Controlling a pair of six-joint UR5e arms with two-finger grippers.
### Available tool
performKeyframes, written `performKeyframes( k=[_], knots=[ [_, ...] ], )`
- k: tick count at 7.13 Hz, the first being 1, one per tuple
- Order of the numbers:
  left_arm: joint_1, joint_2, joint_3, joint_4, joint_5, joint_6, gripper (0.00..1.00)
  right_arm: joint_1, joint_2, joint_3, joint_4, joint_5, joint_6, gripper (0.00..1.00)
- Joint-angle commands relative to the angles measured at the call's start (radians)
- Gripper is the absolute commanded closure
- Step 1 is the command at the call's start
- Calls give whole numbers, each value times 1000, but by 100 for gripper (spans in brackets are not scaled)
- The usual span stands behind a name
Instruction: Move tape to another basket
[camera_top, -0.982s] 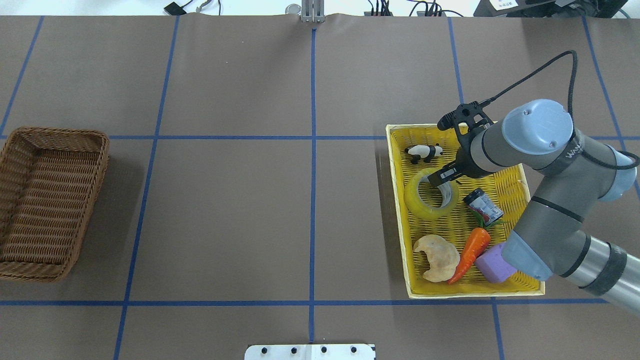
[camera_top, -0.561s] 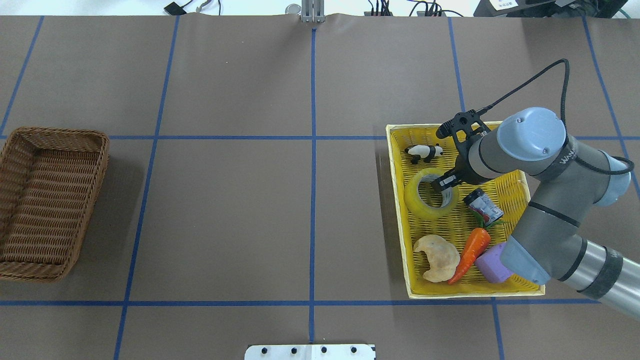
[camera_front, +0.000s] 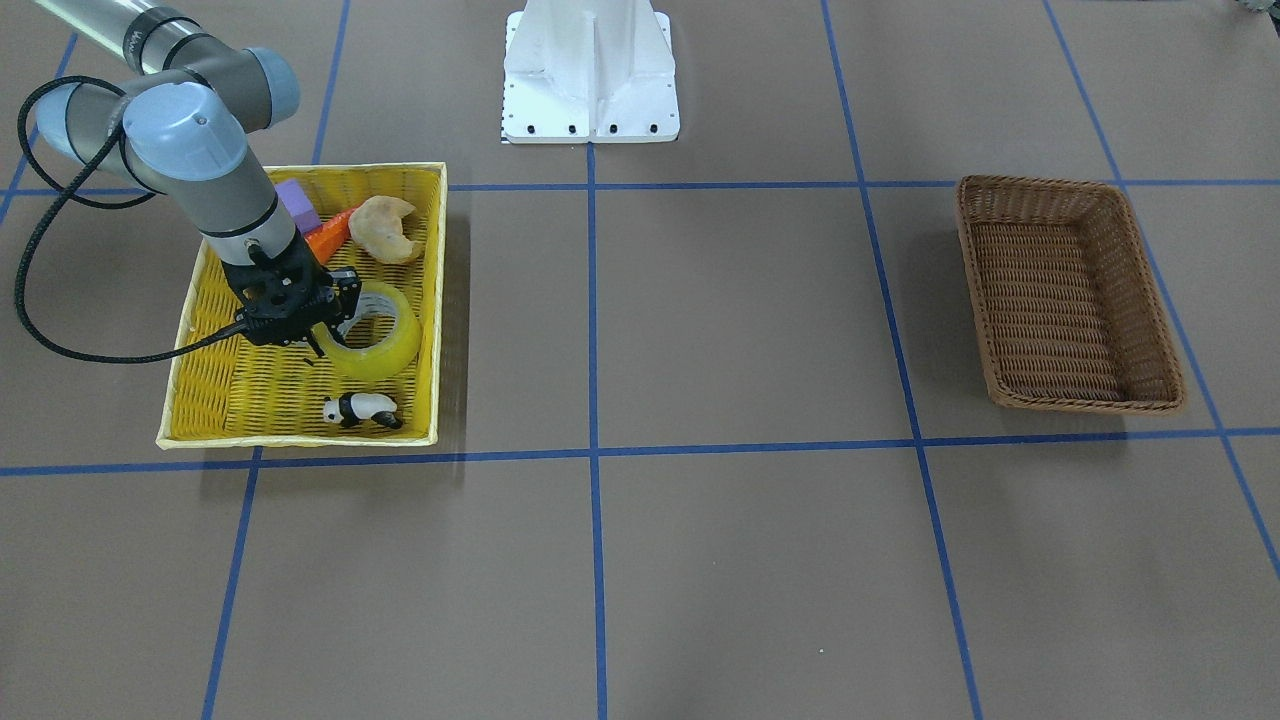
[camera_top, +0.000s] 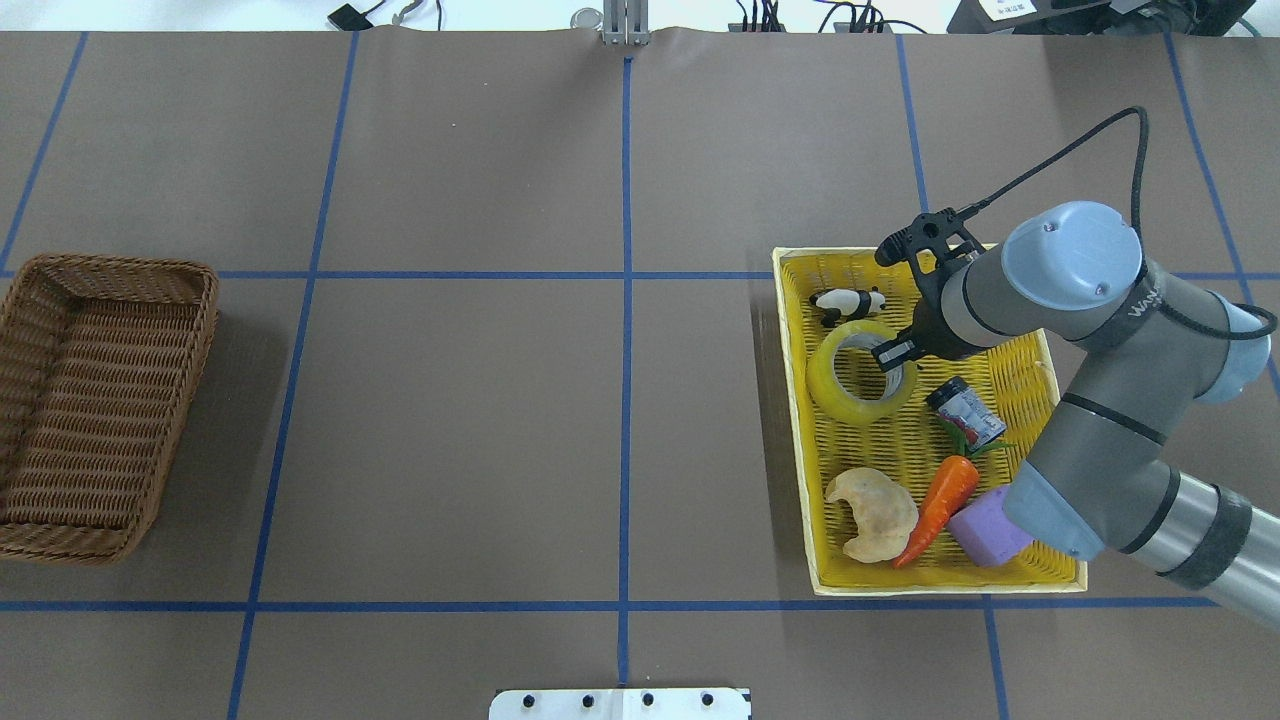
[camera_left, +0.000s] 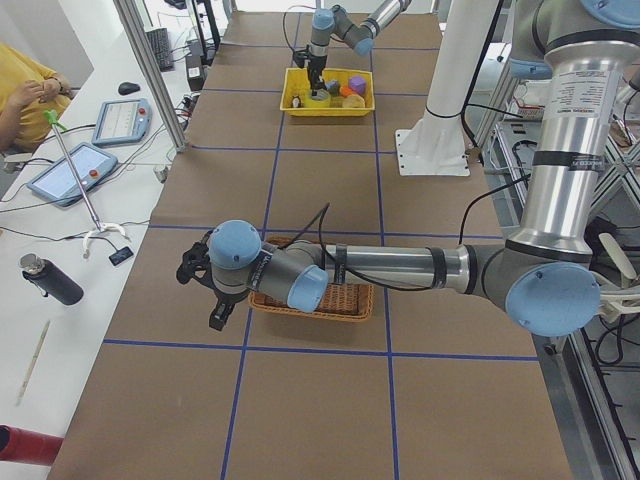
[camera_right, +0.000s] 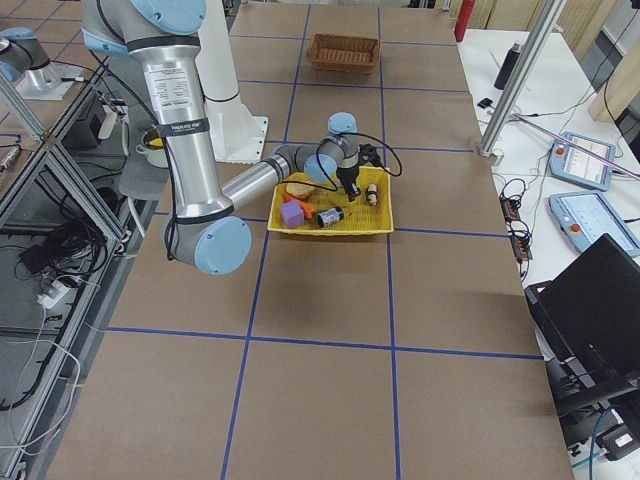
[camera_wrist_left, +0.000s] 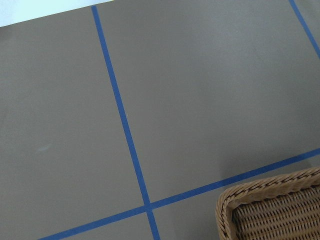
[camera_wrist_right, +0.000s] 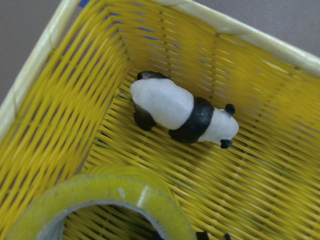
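Observation:
The yellow-green tape (camera_top: 825, 375) is in the yellow tray, and also shows in the front view (camera_front: 390, 355) and the right wrist view (camera_wrist_right: 100, 192). My right gripper (camera_top: 893, 357) is shut on the roll's wall, one finger inside the core. It holds the roll tilted, just off the tray floor (camera_front: 330, 325). The brown wicker basket (camera_top: 205, 300) stands far off at the table's left end (camera_front: 1040, 183). My left gripper (camera_left: 217, 317) hangs beside that basket, shown only in the left side view. I cannot tell if it is open.
The yellow tray (camera_top: 790, 400) also holds a toy panda (camera_top: 848, 303) next to the tape, a small can (camera_top: 966, 410), a carrot (camera_top: 940, 505), a bread piece (camera_top: 872, 515) and a purple block (camera_top: 985, 530). The robot base (camera_front: 590, 70) stands at mid-table.
My right gripper dipped onto the tape's wall, then rose. The tape has come up with it and shifted toward the panda.

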Motion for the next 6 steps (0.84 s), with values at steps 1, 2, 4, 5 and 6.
performKeyframes(
  k=[1,2,4,5,6],
  knots=[
    [1,0,1,0,0,-1,1,106,5,27,1,59,-3,100],
    [1,0,-1,0,0,5,1,163,19,39,3,99,-1,100],
    [1,-3,5,0,0,-3,1,204,89,38,0,98,14,100],
    [1,-6,-16,0,0,-4,1,205,121,33,0,98,32,100],
    [1,-9,-39,-5,-1,-1,1,200,169,24,-2,97,98,100]
  ],
)
